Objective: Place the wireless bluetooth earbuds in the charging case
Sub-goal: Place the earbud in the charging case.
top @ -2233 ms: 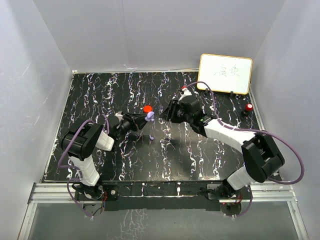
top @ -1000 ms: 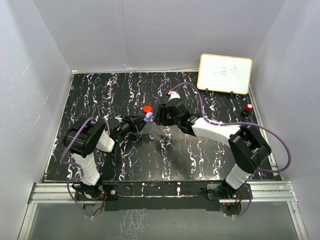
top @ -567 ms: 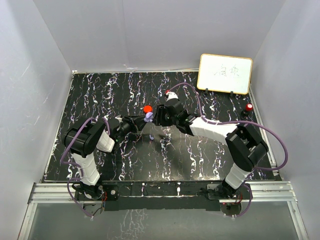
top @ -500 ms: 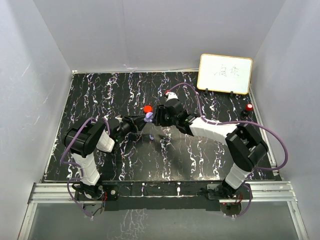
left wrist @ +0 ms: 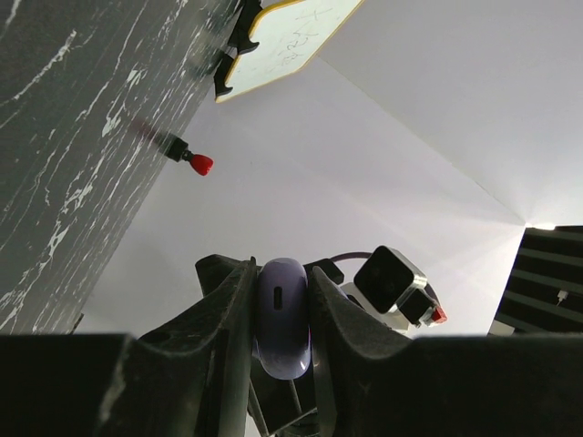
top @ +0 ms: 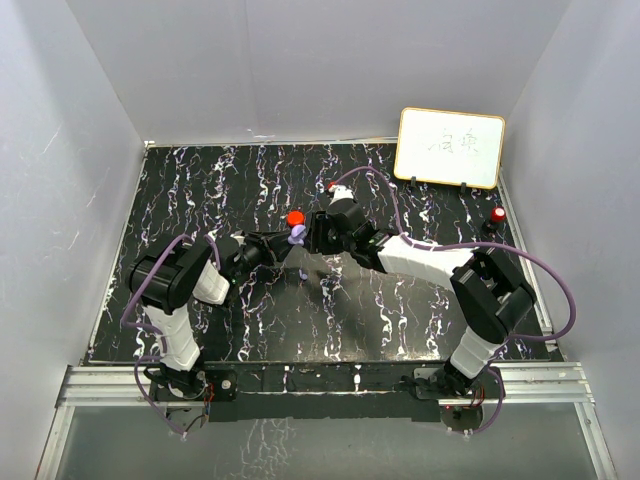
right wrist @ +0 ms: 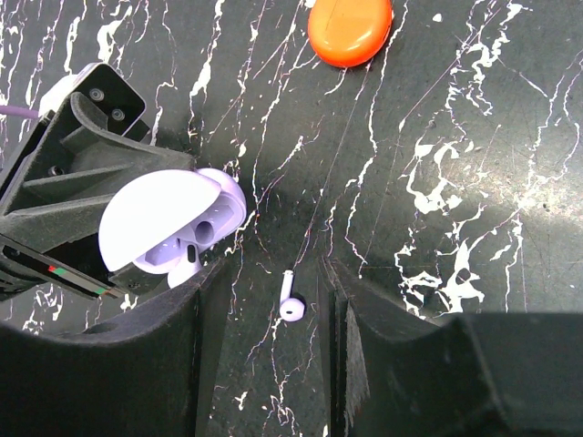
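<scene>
Left pincer (left wrist: pixel 282 273): clamped on the purple charging case (left wrist: pixel 282 320), holding it clear of the worktop (right wrist: pixel 474 209) with one finger on each flank.
Case lid: hinged open, with a well showing beneath it. A pale stem shape sits there, but I cannot tell whether it is a seated earbud.
Right pincer (right wrist: pixel 271 267): fingers apart and gripping nothing, slanted well off straight down.
Loose earbud (right wrist: pixel 290 299): pale lilac, lying on the worktop and seen in the gap between the right pincer's fingers, touching neither.
Earbud axis: stem and bud run along the gap, so the closing line crosses its thin width.
Earbud to case: the case hangs just beside it, on the left in the right wrist view.
Nearer arm: the right, poised over the earbud; the left is occupied as the holder.
Red case (right wrist: pixel 351 27): shut, on the worktop beyond the earbud, apart from both pincers.
Judgement: a straight descent and a close should take the earbud. The risk is that so small a piece slides or rolls out.
</scene>
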### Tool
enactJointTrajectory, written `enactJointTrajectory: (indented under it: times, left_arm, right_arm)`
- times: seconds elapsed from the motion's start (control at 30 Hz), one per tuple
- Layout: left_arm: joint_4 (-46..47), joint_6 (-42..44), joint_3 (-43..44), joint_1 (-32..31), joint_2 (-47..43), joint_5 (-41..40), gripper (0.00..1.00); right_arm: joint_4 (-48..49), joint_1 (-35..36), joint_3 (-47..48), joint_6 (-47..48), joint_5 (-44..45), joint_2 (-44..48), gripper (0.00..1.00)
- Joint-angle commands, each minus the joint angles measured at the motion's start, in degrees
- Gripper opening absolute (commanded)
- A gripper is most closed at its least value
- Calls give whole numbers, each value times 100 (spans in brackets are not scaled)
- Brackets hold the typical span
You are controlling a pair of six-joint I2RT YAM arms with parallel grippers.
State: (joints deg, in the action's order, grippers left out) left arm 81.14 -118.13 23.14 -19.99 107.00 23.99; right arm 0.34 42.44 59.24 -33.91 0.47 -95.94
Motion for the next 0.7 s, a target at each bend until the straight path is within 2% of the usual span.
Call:
enactJointTrajectory:
  times: [0.0, 0.67]
  left_arm:
    - [1195, -185, 77, 25, -7, 71, 0]
    - [1185, -167, 77, 30, -7, 71, 0]
  right_arm:
    - [265, 52, 250, 102, 84, 295, 41]
    - [177, 115, 342, 139, 172, 445, 41]
